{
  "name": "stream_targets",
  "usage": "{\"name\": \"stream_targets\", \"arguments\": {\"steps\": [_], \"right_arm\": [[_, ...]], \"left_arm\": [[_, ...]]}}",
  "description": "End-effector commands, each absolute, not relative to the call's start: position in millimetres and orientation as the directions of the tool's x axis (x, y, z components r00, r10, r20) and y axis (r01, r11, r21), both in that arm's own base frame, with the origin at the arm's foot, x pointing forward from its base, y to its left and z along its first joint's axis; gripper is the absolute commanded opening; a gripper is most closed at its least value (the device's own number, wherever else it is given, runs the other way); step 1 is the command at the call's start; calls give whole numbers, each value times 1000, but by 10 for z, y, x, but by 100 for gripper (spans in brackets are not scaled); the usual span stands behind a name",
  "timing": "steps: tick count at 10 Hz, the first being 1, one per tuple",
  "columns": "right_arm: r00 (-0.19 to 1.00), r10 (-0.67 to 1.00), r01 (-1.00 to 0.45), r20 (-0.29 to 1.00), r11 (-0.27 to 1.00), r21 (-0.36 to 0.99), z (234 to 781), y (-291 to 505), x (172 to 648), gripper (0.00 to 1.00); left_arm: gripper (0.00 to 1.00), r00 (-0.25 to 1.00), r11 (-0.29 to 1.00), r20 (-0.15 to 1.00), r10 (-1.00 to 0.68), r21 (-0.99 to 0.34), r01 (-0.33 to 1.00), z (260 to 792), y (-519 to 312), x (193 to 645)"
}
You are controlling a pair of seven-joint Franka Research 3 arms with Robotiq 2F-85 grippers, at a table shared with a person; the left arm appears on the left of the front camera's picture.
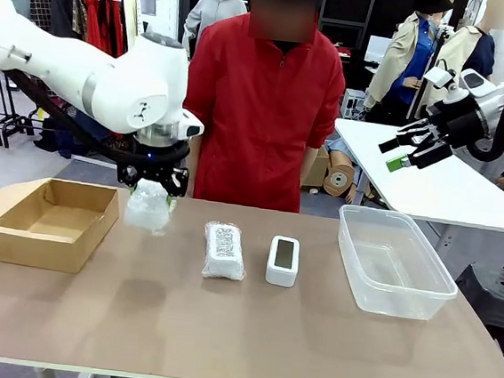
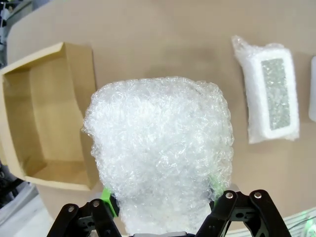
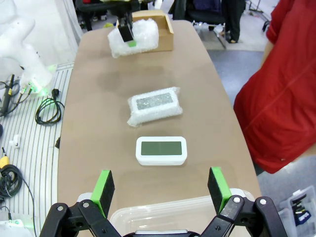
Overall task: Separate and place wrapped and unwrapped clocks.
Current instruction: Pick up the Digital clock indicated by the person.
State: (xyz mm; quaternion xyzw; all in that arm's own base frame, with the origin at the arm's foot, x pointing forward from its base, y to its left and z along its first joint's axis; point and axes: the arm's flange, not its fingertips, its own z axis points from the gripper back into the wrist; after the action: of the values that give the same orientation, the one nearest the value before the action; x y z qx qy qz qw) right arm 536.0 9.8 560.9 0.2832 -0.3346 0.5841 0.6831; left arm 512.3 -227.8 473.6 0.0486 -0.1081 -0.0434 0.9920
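Left gripper [image 1: 153, 194] is clamped on a bubble-wrap bundle [image 1: 149, 209], jaws pinched well into the wrap (green pads half buried in the wrist view). Bundle hangs clear of the table [image 1: 220, 338], just right of the box [image 1: 27, 250], not over it yet.

Right gripper [image 1: 396, 155] is wide, holds nothing, and sits high over the tub [image 1: 395, 303] end.

Step looks like wrapped → box. To do it well:
- Carry left until the whole bundle is inside the box walls.
- Its bottom hangs below the fingers, so clear the rim by that, not by the fingertips.
- Lower in, then release low.
- Wrap is squashy and the grip could creep, so no fast swings.

Labelled bundle [image 1: 224, 252] and bare clock [image 1: 282, 262] lie mid-table, side by side, not touching. Clock is nearer the tub, probably its destination.
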Motion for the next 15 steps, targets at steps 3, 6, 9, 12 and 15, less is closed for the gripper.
{"name": "stream_targets", "arguments": {"steps": [3,6,9,12,15], "right_arm": [[91,611,-988,786,156,-7,5621,96,5356,100],[91,611,-988,786,156,-7,5621,96,5356,100],[91,611,-988,786,156,-7,5621,96,5356,100],[91,611,-988,786,156,-7,5621,96,5356,100],[91,611,-988,786,156,-7,5621,96,5356,100]], "left_arm": [[0,944,976,252,-214,95,196,5423,-2330,5099],[0,917,960,287,-278,125,252,5950,-2485,5142],[0,884,945,337,-326,142,294,6324,-2627,5061],[0,862,937,370,-347,165,307,6562,-2723,5003],[0,865,944,378,-331,143,299,6556,-2744,4965]]}}
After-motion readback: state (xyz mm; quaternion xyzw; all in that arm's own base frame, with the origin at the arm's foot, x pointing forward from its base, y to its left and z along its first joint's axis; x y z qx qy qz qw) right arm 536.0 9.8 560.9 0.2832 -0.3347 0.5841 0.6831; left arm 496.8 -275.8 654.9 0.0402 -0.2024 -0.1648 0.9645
